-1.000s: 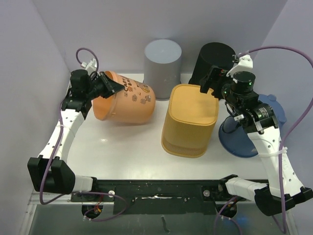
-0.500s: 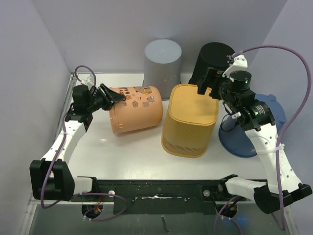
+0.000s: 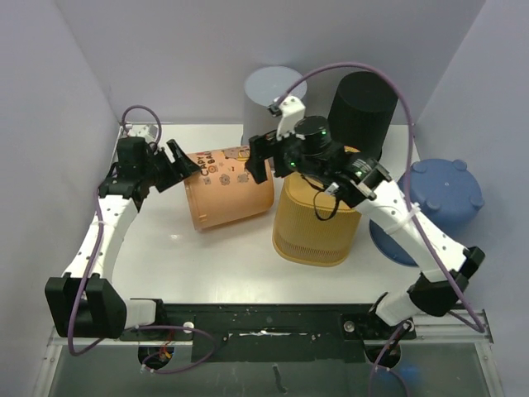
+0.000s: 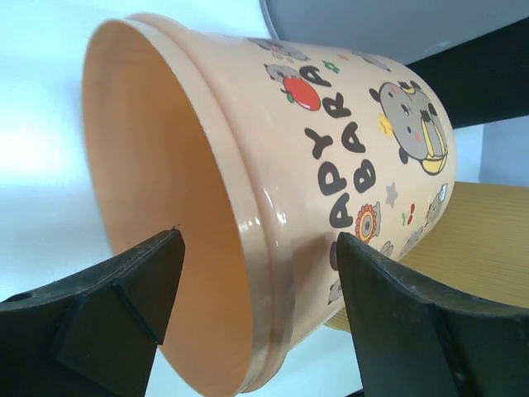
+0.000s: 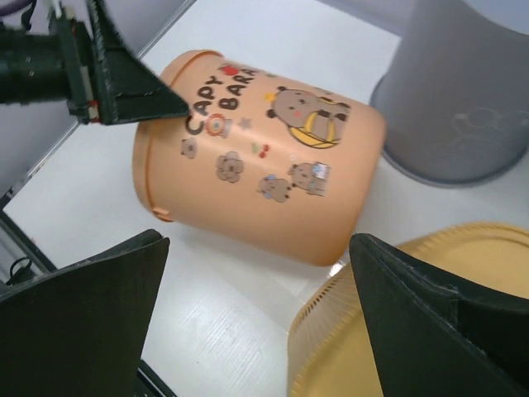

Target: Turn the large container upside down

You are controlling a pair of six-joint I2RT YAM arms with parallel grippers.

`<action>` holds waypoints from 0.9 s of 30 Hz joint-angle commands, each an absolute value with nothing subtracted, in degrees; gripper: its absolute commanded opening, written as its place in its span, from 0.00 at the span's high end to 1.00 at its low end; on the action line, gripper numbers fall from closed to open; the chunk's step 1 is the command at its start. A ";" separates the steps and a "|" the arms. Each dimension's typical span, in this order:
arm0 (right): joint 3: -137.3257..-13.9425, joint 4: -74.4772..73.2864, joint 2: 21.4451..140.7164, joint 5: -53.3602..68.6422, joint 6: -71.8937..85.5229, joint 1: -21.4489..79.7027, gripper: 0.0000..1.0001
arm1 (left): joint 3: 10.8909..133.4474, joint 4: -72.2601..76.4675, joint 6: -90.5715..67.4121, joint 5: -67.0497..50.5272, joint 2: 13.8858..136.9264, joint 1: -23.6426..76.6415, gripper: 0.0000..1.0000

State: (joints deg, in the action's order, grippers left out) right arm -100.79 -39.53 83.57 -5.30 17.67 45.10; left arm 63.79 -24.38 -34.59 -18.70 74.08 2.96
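Note:
The large container (image 3: 227, 186) is a peach bucket with cartoon prints. It lies on its side on the white table, its mouth facing left and its base next to the yellow bin. My left gripper (image 3: 180, 165) is open at the mouth. In the left wrist view, one finger is inside the bucket (image 4: 331, 149) and the other outside, with gaps to the rim on both sides. My right gripper (image 3: 258, 157) hovers open above the base end of the bucket (image 5: 264, 157), holding nothing.
A yellow ribbed bin (image 3: 321, 203) stands upside down just right of the bucket. A grey container (image 3: 275, 103) and a black one (image 3: 362, 103) stand at the back. A blue lidded tub (image 3: 442, 194) is at the right. Purple walls close in on both sides.
My left gripper has opened and let go of the bucket's rim, and the bucket is lying on its side. My right arm has swung left over the bucket.

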 commanded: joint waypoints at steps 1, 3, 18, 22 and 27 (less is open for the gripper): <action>-105.94 -39.10 88.37 -6.12 15.67 48.50 0.02 | 70.43 -29.34 -29.33 -15.13 72.20 1.86 0.26; -106.67 -40.44 90.51 -7.99 17.43 48.46 0.02 | 71.40 -30.46 -28.73 -14.41 71.88 1.85 0.26; -103.02 -55.10 92.89 -19.09 25.74 36.77 0.02 | 73.34 -37.62 -25.00 -15.89 73.18 2.78 0.51; -104.60 -53.87 93.05 -16.95 24.40 36.51 0.02 | 72.33 -37.72 -24.70 -14.40 73.11 3.08 0.66; -111.02 -50.64 96.54 -14.63 21.63 40.10 0.02 | 73.24 -39.14 -23.53 -12.56 72.88 3.01 0.91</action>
